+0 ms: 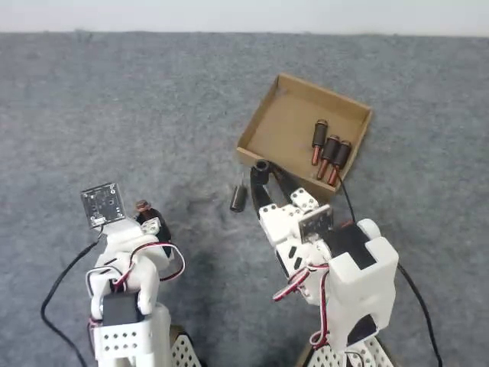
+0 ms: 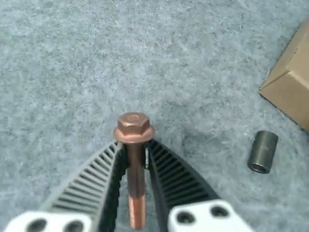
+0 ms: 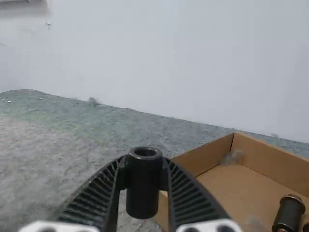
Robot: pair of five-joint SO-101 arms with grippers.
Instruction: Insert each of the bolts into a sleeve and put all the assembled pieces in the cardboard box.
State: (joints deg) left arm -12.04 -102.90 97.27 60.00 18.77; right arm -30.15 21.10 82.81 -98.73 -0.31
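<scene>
Left gripper (image 1: 147, 215), well away from the box (image 1: 284, 126), clamps a bolt (image 1: 141, 205), shaft visible below the head. Its wrist view crops the box near a loose sleeve (image 2: 262, 151). Right gripper (image 3: 143, 166) pinches a second sleeve (image 3: 143, 191) just beside the box; one assembled piece (image 3: 288, 215) is cropped.

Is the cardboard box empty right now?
No, three assembled pieces lie side by side inside the cardboard box.

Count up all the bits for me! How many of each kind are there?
loose bolts: 2
empty sleeves: 2
assembled pieces: 3
cardboard box: 1
Total: 8
</scene>
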